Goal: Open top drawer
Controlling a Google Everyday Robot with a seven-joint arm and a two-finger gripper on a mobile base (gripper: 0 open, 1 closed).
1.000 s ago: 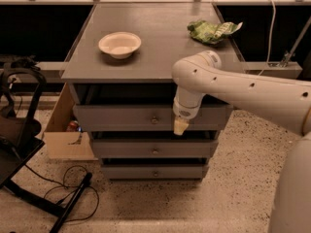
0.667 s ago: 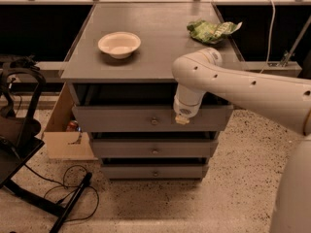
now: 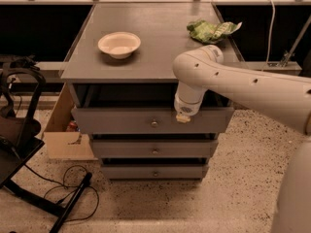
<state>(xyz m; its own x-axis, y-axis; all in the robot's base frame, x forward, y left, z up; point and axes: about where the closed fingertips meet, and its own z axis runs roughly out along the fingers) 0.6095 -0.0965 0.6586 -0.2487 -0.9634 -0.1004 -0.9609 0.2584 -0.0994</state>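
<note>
Since its dark inside shows, the wide grey-painted wooden top drawer is already partly open, so only part of the pull is left. It sits highest of three on the front of the grey wooden cabinet. Its face stands proud of the two below. A white robot arm reaches in from the cabinet's right and bends down over its front edge. A brown cardboard box stands against the cabinet's left side. A cream round bowl rests on the cabinet's top toward the left, and a crumpled green bag toward the back right. The gripper hangs at the cabinet's front, against the top drawer's upper edge right of centre; whether it is spread or closed I cannot tell. The small round metal knob at the cabinet's front centre is bare and ungrasped.
</note>
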